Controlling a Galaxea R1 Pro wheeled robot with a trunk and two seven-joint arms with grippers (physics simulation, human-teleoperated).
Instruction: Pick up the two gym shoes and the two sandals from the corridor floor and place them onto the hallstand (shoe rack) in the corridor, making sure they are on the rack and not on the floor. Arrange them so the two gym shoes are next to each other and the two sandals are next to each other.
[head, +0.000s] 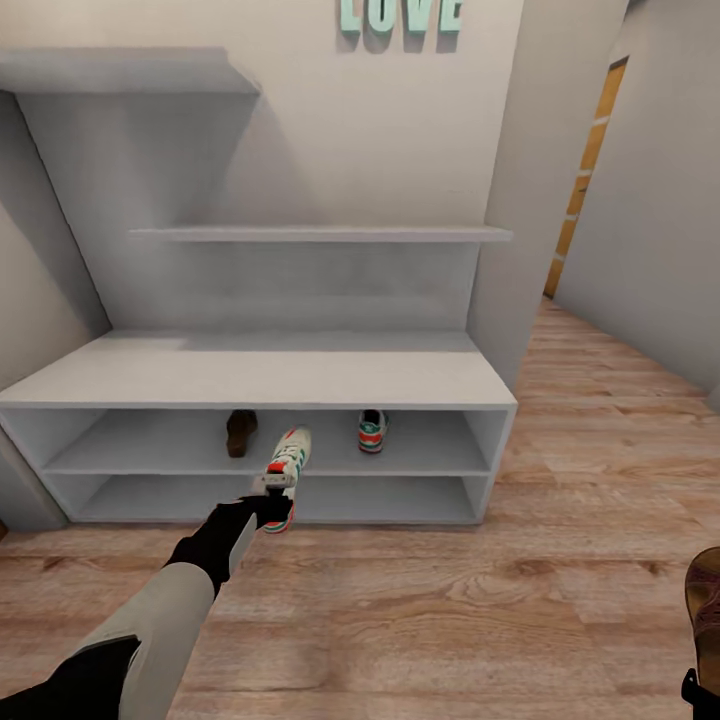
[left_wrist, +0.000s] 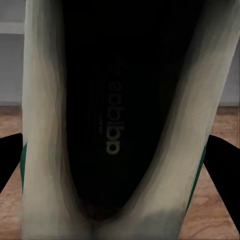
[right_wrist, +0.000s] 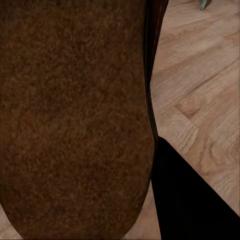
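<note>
The pale grey hallstand (head: 250, 375) stands against the wall. On its upper low shelf lie one brown sandal (head: 241, 432) and one white gym shoe (head: 372, 431). My left gripper (head: 268, 507) is shut on the second gym shoe (head: 287, 462), holding it by the heel in front of that shelf, toe toward the rack, between the two shelved shoes. The left wrist view looks into this shoe's dark insole (left_wrist: 112, 125), with black fingers (left_wrist: 224, 167) on both sides. At the head view's lower right edge my right gripper (head: 694, 690) holds the second sandal (head: 706, 598); its brown sole (right_wrist: 75, 115) lies against a black finger (right_wrist: 192, 202).
Wood-plank corridor floor (head: 450, 600) spreads in front of the rack. Wall shelves (head: 320, 233) hang above the bench top. A wall corner (head: 510, 250) stands right of the rack, with a passage beyond it. Teal letters (head: 400, 15) are on the wall.
</note>
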